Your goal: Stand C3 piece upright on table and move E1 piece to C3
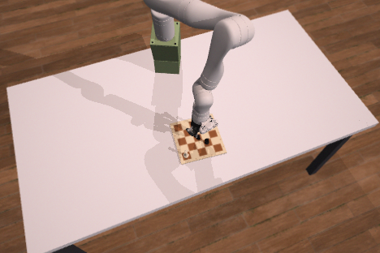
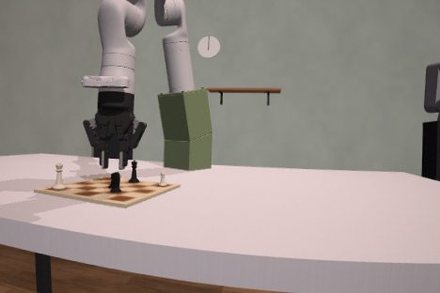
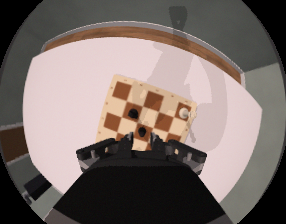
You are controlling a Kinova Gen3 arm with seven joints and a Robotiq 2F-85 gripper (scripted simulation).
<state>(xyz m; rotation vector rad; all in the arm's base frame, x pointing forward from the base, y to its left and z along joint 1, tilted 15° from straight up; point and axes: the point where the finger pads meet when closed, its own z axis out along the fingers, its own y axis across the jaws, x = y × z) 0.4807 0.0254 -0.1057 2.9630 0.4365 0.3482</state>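
Observation:
A small chessboard (image 1: 198,142) lies on the white table. It also shows in the side view (image 2: 107,191) and in the wrist view (image 3: 143,116). A short black piece (image 2: 115,182) stands near the board's middle, and a taller black piece (image 2: 134,172) stands behind it. A white piece (image 2: 58,176) stands at the left corner, and a small white pawn (image 2: 163,178) at the right edge. All look upright. My gripper (image 2: 114,165) hovers just above the board, over the short black piece. Its fingers are partly apart with nothing between them. The edge letters are too small to read.
The arm's green pedestal (image 2: 185,129) stands behind the board. The board lies near the table's front edge (image 1: 243,174). A dark object (image 2: 432,122) stands at the far right of the side view.

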